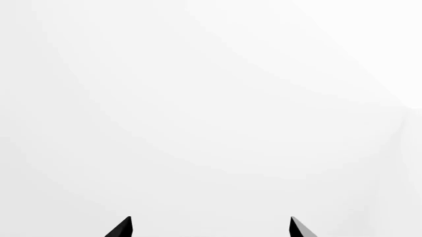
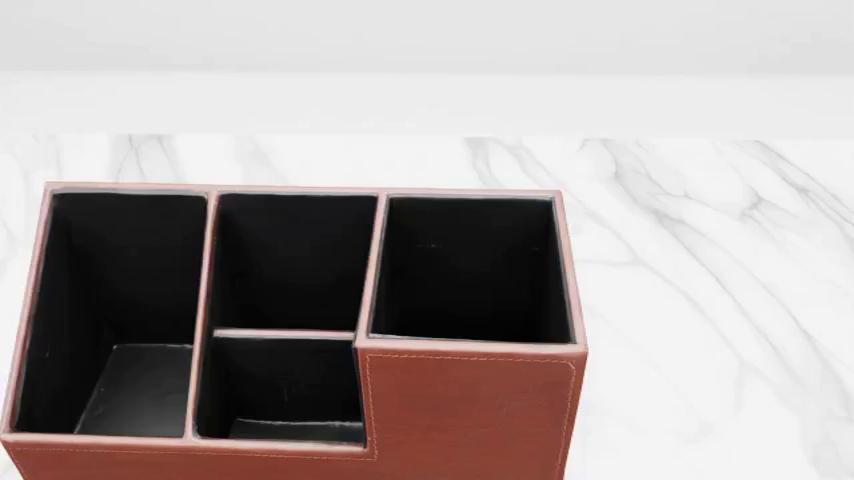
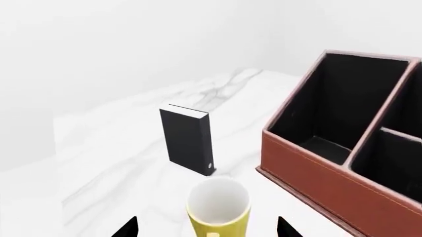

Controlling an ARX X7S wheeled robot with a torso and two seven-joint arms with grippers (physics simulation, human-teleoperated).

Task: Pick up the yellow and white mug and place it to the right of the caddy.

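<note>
In the right wrist view the yellow and white mug (image 3: 218,210) stands upright on the marble, showing its white inside. My right gripper (image 3: 206,228) is open. Its two black fingertips (image 3: 128,228) sit on either side of the mug with gaps to its wall. The reddish-brown caddy (image 3: 310,165) stands close beside the mug. In the head view the caddy (image 2: 467,410) fills the lower left, with its black compartments empty. The mug and both arms are out of the head view. My left gripper (image 1: 209,228) is open, with only blank white in front of it.
A flat black book (image 3: 188,140) with a white edge stands upright just beyond the mug. The white marble table (image 2: 707,260) stretches to the right of the caddy and ends at a pale wall behind it.
</note>
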